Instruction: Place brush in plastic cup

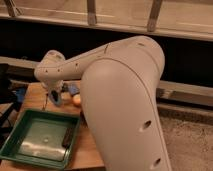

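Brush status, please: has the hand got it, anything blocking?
Hand shut, raised well above the table behind the green tray. Brush not clearly visible; plastic cup not in sight. Big white arm hides much of the table.

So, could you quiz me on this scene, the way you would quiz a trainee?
1. True or false: the green tray sits on the wooden table.
2. Where is the gripper? A) inside the tray. B) over the table beyond the tray's far edge, under the wrist of the white arm. C) down on the floor.
3. Fill in: the small round thing on the table near the gripper is ___ in colour.

Key: 1 true; 2 B; 3 orange.
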Controlling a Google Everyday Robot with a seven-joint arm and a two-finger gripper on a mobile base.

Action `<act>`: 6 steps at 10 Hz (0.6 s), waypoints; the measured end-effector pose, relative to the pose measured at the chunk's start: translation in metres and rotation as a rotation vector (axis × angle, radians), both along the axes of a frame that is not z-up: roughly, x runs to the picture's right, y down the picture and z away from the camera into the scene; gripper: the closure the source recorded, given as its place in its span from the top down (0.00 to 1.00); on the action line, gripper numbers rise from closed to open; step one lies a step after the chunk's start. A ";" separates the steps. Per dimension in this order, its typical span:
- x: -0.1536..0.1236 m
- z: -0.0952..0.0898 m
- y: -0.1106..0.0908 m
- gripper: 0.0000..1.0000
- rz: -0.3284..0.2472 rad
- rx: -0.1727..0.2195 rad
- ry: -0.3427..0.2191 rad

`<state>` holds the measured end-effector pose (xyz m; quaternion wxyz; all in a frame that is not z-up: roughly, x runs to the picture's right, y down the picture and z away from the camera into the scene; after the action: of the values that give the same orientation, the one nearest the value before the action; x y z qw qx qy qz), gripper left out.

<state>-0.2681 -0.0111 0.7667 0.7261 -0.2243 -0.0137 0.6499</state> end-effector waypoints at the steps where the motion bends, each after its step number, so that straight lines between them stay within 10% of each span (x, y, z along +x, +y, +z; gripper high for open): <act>1: -0.006 -0.001 -0.004 0.00 0.003 0.017 -0.020; 6: -0.043 0.002 -0.003 0.00 -0.001 0.038 -0.119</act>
<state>-0.3107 -0.0139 0.7683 0.7283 -0.2485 -0.0691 0.6349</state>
